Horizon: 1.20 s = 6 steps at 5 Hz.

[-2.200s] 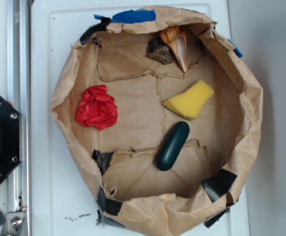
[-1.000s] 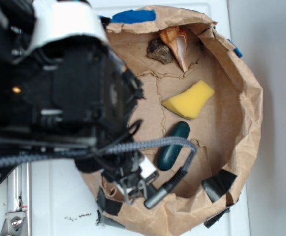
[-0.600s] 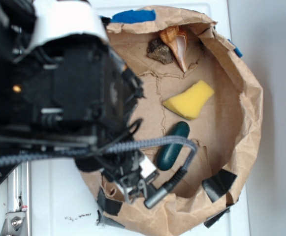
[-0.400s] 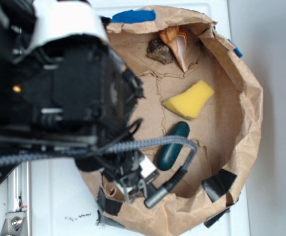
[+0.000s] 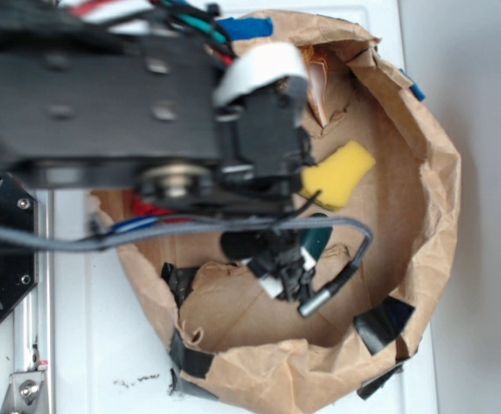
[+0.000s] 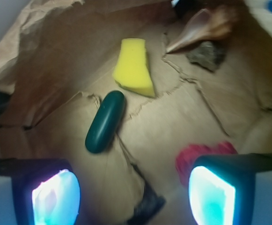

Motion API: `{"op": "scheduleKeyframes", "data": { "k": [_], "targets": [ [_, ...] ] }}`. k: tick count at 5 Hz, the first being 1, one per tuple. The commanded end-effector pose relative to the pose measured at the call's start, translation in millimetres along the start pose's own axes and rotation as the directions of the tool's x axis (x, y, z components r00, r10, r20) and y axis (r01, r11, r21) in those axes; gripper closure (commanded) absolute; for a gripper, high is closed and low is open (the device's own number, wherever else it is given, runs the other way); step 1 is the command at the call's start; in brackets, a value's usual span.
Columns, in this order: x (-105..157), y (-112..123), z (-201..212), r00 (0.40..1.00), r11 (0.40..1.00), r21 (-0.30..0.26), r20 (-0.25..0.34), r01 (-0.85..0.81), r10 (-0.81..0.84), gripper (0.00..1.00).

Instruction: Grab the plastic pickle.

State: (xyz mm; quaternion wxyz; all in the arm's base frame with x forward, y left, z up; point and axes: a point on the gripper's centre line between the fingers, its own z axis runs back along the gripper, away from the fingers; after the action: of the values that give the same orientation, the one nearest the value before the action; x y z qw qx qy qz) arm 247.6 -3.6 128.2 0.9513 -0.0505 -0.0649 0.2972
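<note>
well, the big black robot arm [image 5: 103, 112] covers most of the top left in the outside view. under it sits a round brown paper bag tray [image 5: 422, 198] with rolled-up sides and bits of black tape [image 5: 384, 321]. the gripper [image 6: 133, 192] hangs over the tray floor with its two fingers [image 6: 51, 194] far apart, and nothing is between them. the yellow sponge [image 6: 134, 67] lies near the middle. the plastic pickle [image 6: 105, 122] lies flat just beside the sponge, not touching the fingers. a shell [image 6: 203, 26] and a dark rock [image 6: 207, 55] sit together at the far side. a red crumpled thing [image 6: 199, 157] peeks out by the right finger.
</note>
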Motion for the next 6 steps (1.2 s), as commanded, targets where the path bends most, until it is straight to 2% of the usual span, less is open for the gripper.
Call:
{"op": "scheduleKeyframes", "data": {
  "k": [1, 2, 3, 5, 6],
  "targets": [
    [24, 8, -28, 0.996, 0.996, -0.023, 0.024, -0.086, 0.086, 0.00],
    [21, -8, -37, 0.990, 0.990, -0.044, 0.024, -0.135, 0.136, 0.00],
    [15, -30, -48, 0.989, 0.988, -0.035, 0.012, -0.149, 0.149, 0.00],
    [9, -44, -80, 0.994, 0.994, 0.033, 0.004, -0.109, 0.109, 0.00],
    [12, -39, -94, 0.994, 0.994, 0.044, -0.015, -0.105, 0.105, 0.00]
  ]
}}
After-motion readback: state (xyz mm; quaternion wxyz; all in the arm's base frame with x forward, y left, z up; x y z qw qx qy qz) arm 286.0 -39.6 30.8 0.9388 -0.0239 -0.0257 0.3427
